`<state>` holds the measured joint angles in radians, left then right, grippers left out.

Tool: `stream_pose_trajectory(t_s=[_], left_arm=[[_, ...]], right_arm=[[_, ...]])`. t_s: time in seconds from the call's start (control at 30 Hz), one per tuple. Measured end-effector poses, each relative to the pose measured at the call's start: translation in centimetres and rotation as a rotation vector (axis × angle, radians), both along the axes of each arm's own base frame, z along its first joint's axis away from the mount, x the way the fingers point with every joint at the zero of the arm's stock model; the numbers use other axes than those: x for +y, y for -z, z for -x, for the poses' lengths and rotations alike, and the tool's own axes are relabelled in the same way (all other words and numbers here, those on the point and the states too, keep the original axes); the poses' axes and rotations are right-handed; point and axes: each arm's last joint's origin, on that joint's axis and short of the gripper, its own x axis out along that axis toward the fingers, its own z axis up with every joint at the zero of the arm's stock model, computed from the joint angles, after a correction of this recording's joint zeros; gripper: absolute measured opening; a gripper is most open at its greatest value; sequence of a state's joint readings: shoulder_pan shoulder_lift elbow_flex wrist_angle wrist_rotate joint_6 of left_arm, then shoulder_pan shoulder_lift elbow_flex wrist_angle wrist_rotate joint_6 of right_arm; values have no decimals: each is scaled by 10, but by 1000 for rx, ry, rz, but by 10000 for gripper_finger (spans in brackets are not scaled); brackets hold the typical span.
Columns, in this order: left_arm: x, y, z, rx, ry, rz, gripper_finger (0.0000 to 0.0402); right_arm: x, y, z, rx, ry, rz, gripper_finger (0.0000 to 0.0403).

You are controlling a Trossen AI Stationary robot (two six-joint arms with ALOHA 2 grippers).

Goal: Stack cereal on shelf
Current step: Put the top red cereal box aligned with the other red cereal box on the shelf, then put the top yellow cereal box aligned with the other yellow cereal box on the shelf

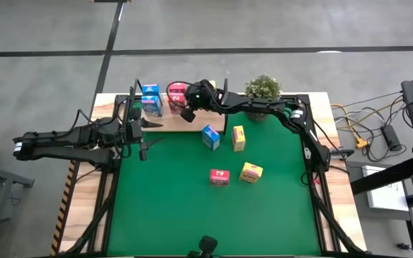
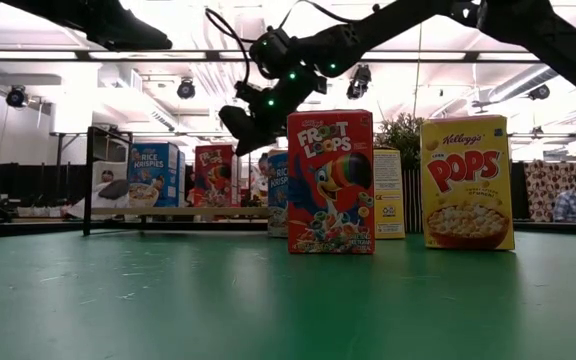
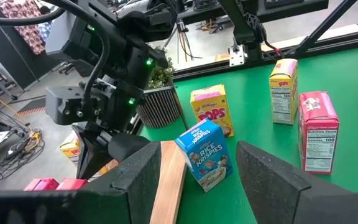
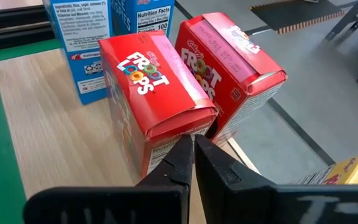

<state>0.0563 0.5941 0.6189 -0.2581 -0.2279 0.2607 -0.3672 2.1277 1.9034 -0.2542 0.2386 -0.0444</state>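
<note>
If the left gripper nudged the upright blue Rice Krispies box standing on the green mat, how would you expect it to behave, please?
The small blue cardboard Rice Krispies box stands tall on a narrow base, so it would probably tip rather than slide. It looks like a thin, hollow carton, likely light and easily dented. The textured green mat may grip its base, making toppling likelier. The part-open left gripper waits well to its left, high above the mat.

From above, the right arm (image 1: 264,109) covers part of the pink-red boxes (image 1: 177,94) on the shelf (image 1: 192,122), box labels are too small to read, and the bench (image 1: 339,208) is cut off below.
</note>
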Motion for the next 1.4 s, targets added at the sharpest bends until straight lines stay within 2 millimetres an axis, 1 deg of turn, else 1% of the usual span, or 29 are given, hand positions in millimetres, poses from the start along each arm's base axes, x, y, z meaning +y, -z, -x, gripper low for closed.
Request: stream_pose_trajectory(t_s=[0.53, 0.7, 0.93, 1.0, 1.13, 1.27, 1.4], left_arm=[[0, 0, 0, 0, 0, 0, 192], [0, 0, 0, 0, 0, 0, 192], [0, 0, 0, 0, 0, 0, 192], [0, 0, 0, 0, 0, 0, 192], [0, 0, 0, 0, 0, 0, 192], [0, 0, 0, 1, 0, 0, 192], [0, 0, 0, 4, 0, 0, 192]], right_arm=[[-1, -1, -1, 2, -16, 29, 9], [-1, -3, -2, -20, -17, 41, 9], [-1, -4, 0, 2, -21, 39, 9], [2, -11, 3, 4, -18, 26, 9], [18, -40, 7, -9, -32, 7, 9], [43, -63, 13, 12, -67, -34, 9], [73, -85, 24, 40, -95, -113, 9]])
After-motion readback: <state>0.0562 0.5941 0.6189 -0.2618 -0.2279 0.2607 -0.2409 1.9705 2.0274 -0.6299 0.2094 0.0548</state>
